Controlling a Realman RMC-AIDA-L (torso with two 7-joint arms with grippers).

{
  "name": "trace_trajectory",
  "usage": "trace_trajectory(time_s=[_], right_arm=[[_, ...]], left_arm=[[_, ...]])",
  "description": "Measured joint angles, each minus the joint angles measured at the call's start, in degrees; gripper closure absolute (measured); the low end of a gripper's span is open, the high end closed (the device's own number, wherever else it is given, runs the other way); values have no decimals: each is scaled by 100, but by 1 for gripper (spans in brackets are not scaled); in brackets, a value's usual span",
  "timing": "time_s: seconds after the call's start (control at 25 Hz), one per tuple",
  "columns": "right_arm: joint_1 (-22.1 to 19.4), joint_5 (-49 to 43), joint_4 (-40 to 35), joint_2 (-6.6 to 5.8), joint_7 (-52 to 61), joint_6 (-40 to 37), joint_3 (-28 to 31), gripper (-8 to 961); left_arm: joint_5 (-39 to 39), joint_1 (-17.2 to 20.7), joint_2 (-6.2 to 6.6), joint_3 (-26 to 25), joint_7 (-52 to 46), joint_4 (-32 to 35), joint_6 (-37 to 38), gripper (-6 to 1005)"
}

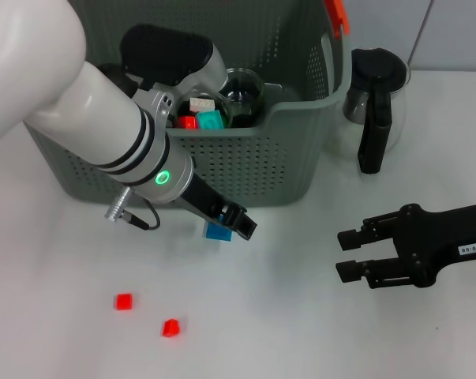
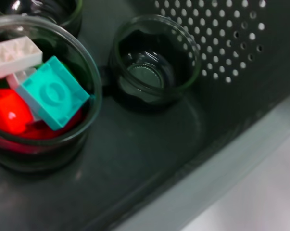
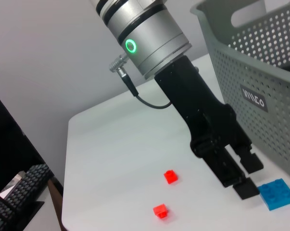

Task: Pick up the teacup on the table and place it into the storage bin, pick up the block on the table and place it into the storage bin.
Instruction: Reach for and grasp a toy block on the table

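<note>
A flat blue block (image 1: 216, 232) lies on the white table just in front of the storage bin (image 1: 245, 166). My left gripper (image 1: 239, 225) hangs low right beside it. In the right wrist view its fingers (image 3: 245, 177) stand open, with the blue block (image 3: 278, 194) next to one fingertip, not between them. Inside the bin stand an empty glass teacup (image 2: 154, 62) and a second glass cup (image 2: 39, 91) holding teal, white and red blocks. No teacup shows on the table itself. Two small red blocks (image 1: 124, 301) (image 1: 170, 327) lie at the front left.
A glass pot with a black handle (image 1: 373, 110) stands to the right of the bin. My right gripper (image 1: 350, 253) rests open over the table at the right. The bin's orange-trimmed handle (image 1: 338, 17) shows at its back right corner.
</note>
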Motion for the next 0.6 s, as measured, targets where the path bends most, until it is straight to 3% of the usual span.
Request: trace_trajectory(time_s=[0.6], right_arm=[[76,-196,-3,-3,86,-46,30,391]], left_arm=[[355,-4,0,47,80,-46,-53,409]])
